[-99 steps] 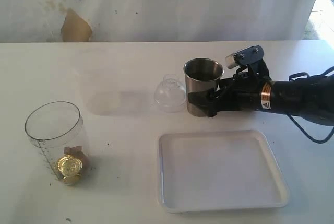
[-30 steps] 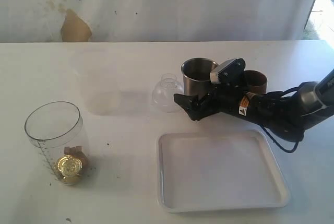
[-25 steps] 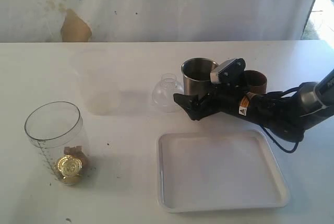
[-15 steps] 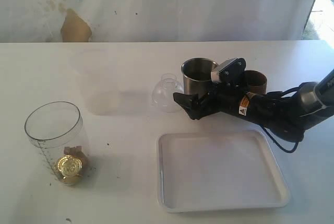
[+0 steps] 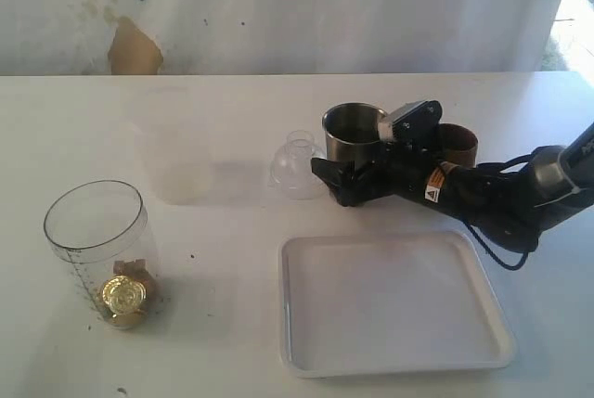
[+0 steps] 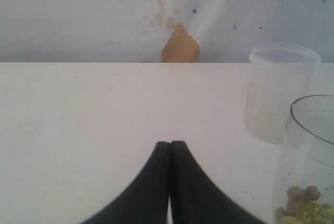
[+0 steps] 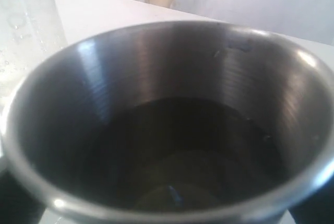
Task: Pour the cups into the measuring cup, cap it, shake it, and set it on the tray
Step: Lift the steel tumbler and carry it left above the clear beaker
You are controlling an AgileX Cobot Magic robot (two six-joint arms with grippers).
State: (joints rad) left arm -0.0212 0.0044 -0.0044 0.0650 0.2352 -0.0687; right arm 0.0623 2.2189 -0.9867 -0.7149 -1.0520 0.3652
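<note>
Measuring cup (image 5: pixel 96 254) upright near desk (image 5: pixel 232 101) front-left corner, uncapped, gold coins (image 5: pixel 122 298) and brown bits at its bottom. Tray (image 5: pixel 394 301) flat along the front edge, right of centre, nothing on it. Tumbler (image 5: pixel 355 138) upright mid-desk, beyond tray's far edge. Wooden cup (image 5: pixel 457 141) just right of it, partly hidden by the arm. Clear lid (image 5: pixel 299 166) just left of tumbler. Right gripper (image 5: pixel 332 182) low at the tumbler, jaws spread wide on either side of it, contact unclear. Wrist view: tumbler inside dark, contents unclear. Left gripper (image 6: pixel 169 145) clenched, nothing in it, over bare desk beside measuring cup.
</note>
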